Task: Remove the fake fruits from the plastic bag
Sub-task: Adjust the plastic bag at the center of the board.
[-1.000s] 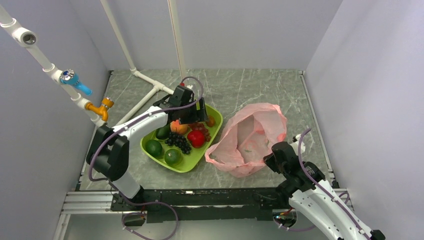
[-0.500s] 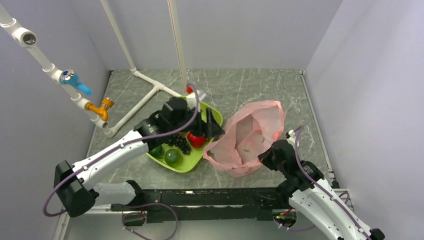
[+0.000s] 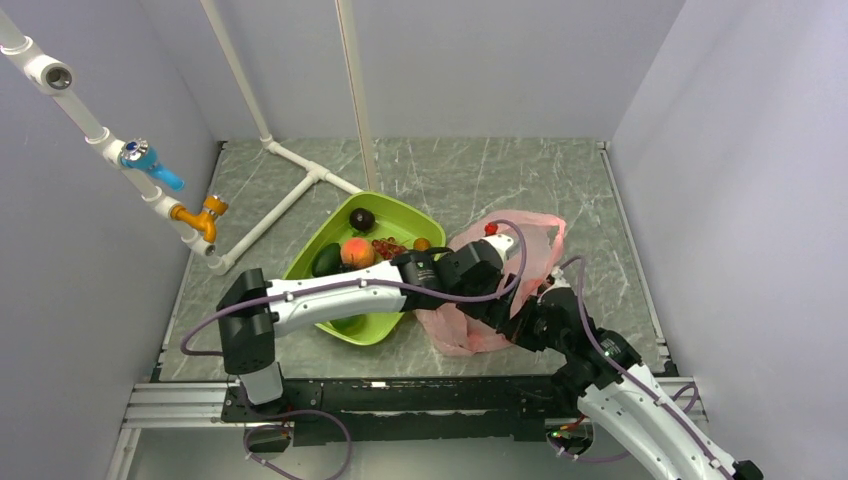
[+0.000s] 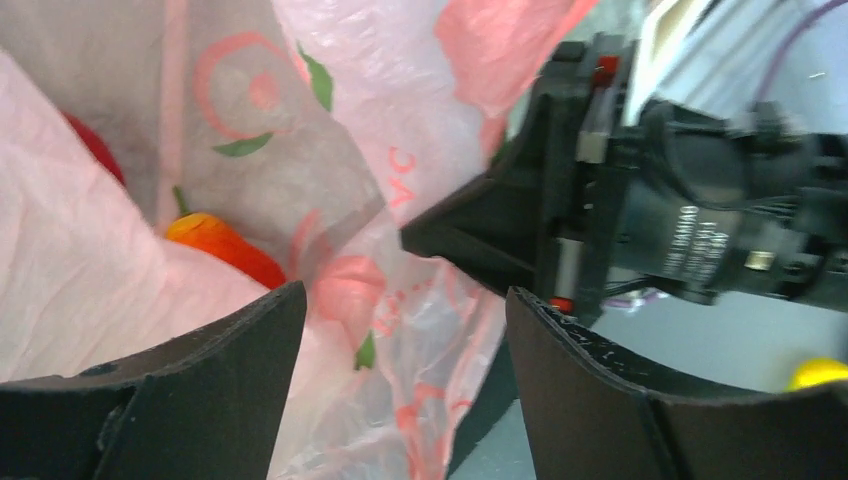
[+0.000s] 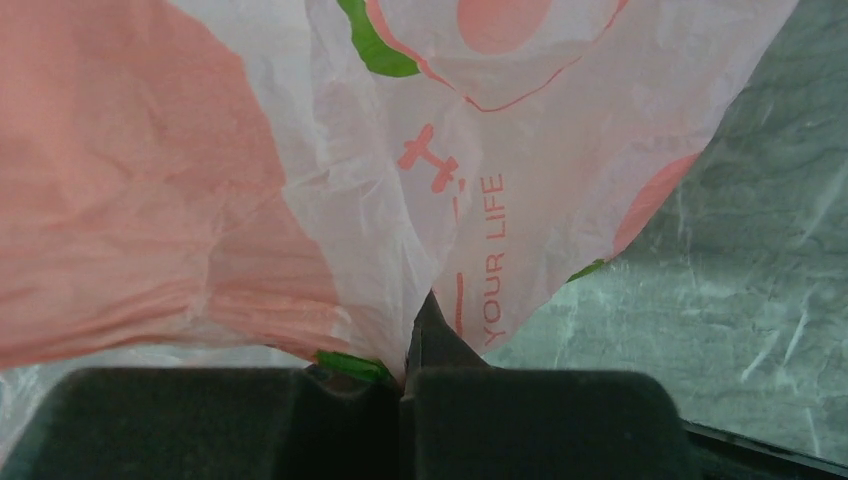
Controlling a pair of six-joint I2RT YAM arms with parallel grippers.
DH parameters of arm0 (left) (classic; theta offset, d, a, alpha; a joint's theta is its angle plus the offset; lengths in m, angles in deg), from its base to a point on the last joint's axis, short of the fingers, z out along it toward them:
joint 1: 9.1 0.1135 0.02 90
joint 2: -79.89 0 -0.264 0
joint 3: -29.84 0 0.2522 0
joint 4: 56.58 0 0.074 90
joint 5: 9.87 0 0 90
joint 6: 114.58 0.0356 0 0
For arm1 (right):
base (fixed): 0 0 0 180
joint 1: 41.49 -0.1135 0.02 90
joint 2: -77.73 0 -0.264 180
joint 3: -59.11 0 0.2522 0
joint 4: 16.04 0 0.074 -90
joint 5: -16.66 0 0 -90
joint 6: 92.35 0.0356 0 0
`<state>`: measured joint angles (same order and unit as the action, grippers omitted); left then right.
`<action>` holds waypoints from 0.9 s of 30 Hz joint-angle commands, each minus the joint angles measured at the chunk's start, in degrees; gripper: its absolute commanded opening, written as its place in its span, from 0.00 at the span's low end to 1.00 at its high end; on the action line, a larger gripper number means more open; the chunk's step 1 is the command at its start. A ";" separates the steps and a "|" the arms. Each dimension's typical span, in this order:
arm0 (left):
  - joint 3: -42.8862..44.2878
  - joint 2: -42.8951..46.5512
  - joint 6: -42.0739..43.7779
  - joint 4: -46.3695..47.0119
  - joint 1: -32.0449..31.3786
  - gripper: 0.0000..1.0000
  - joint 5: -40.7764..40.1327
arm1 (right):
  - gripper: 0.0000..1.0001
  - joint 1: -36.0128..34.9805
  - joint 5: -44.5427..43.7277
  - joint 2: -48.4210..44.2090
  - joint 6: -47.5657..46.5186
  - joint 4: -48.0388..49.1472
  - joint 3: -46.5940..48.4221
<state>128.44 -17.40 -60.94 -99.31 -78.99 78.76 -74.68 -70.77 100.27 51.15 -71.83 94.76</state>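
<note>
The pink plastic bag (image 3: 536, 236) lies right of the lime-green tray (image 3: 398, 212). My left gripper (image 3: 505, 300) is open at the bag's mouth, empty, with bag film (image 4: 400, 330) between its fingers. Inside the bag, an orange fruit with a green stem (image 4: 222, 246) and a bit of red fruit (image 4: 95, 150) show. My right gripper (image 3: 535, 322) is shut on the bag's near edge (image 5: 440, 250), pinching the film at its fingertips (image 5: 412, 368). On the tray lie a dark avocado (image 3: 362, 219), a peach (image 3: 357, 252), red grapes (image 3: 388, 247) and another avocado (image 3: 325, 262).
White pipes with a blue valve (image 3: 150, 162) and an orange valve (image 3: 205, 215) run along the left wall and the back left of the table (image 3: 300, 180). Grey walls close in the table on three sides. My left arm (image 3: 330, 292) lies across the tray's front.
My left arm has swung right from above the tray to the bag's mouth. My right gripper has shifted slightly left with the bag's edge, and the bag has bunched up.
</note>
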 commanded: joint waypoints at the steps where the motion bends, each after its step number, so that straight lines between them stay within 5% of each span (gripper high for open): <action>1: 2.05 0.02 2.89 -4.61 -0.69 0.81 -7.49 | 0.00 -0.25 6.51 0.33 -0.87 3.03 -2.21; 7: 0.06 -3.05 3.24 -2.73 0.41 0.77 -7.51 | 0.00 -0.25 14.52 4.08 -1.37 10.40 -5.40; 12: -2.36 -3.88 2.63 -0.67 0.95 0.64 -11.16 | 0.00 -0.28 11.90 3.33 -1.54 9.29 -4.95; 20: -0.24 -2.71 3.43 -0.07 3.01 0.57 -9.82 | 0.00 -0.24 -8.72 -5.96 -1.47 2.96 6.82; 27: 2.81 -0.93 4.58 1.00 5.09 0.58 -6.79 | 0.00 -0.29 -21.26 8.61 -16.07 1.51 28.16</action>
<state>127.17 -21.82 -57.95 -100.60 -75.01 70.24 -74.68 -82.47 100.73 44.74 -70.73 112.04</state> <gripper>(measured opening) 0.576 0.007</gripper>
